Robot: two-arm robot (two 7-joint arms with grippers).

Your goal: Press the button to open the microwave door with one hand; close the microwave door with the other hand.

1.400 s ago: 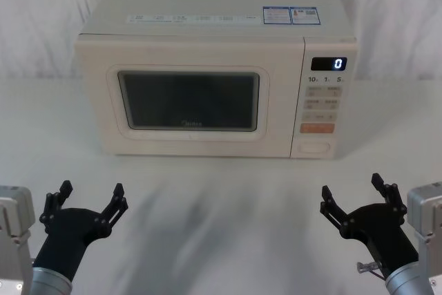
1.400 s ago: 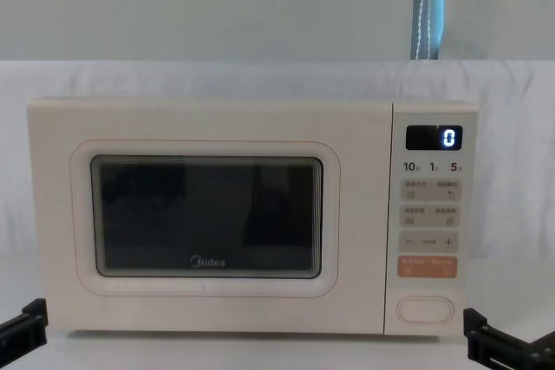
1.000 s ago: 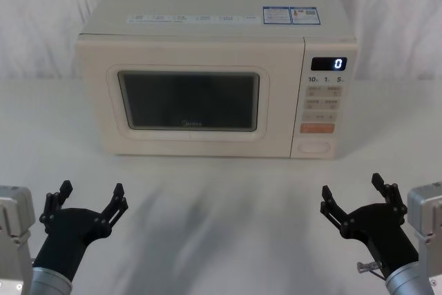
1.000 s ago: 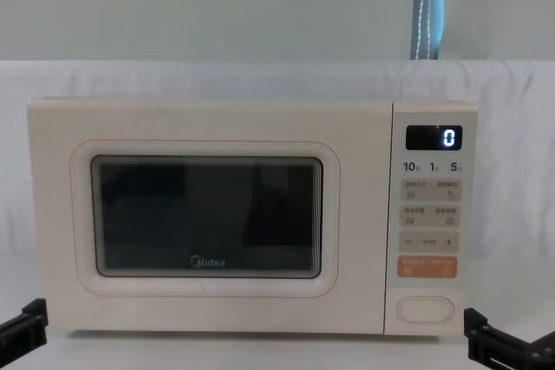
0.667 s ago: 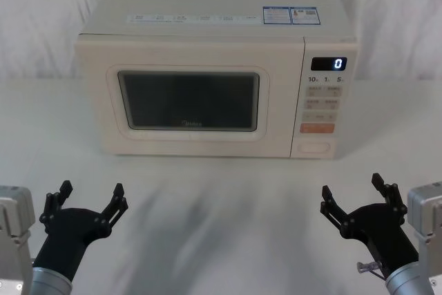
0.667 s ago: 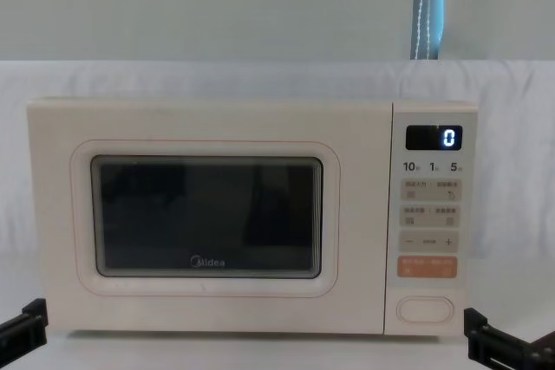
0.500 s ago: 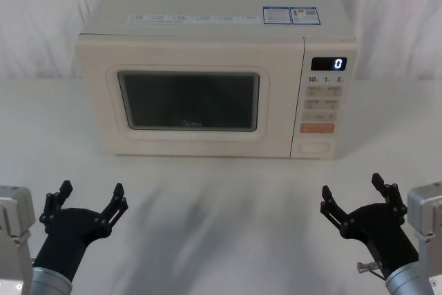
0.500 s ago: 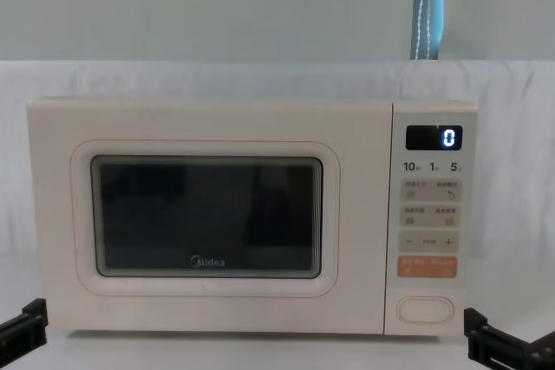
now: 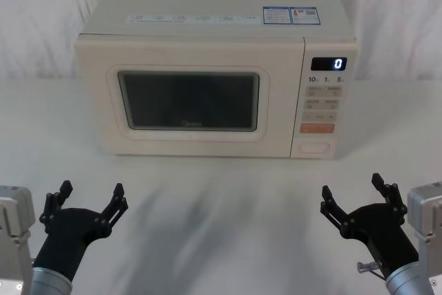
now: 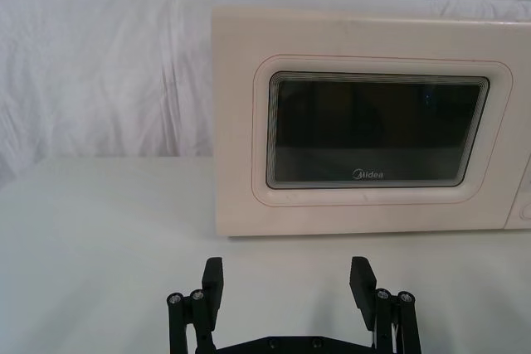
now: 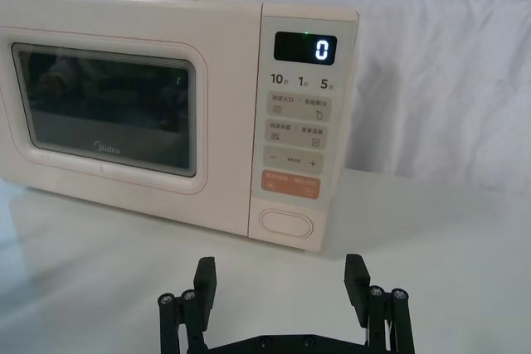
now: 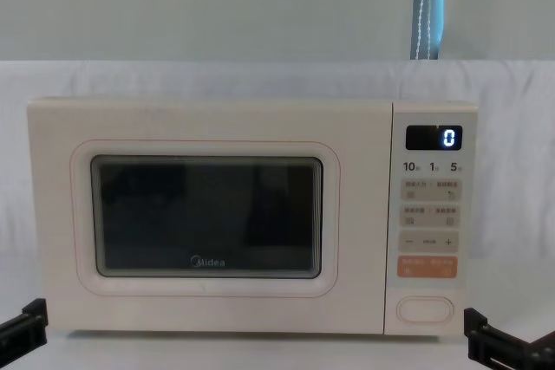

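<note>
Head view first, and nearest to us we have the left claw (image 9: 88, 202) low at the near left corner, fingers spread wide with nothing between them, hovering over the white bench (image 9: 221, 198). Mirroring it at the near right, the right claw (image 9: 356, 195) is just as wide open and just as empty, palm aimed forward. Both sit well short of the oven, touching nothing.

From the right wrist we look straight past those parted fingers (image 11: 206, 278) at the control panel: the button (image 11: 286, 223) sits at the very bottom, directly under the orange key (image 11: 290, 184), with the black display (image 11: 304, 47) reading "0" up top.

Farther back, the microwave (image 9: 214, 18) stands square on the bench, and the microwave door (image 9: 190, 101) is shut flush, dark window and all. Behind it we see white cloth (image 9: 41, 18) draped across the back, with a pale wall (image 12: 217, 6) above in the chest view.
</note>
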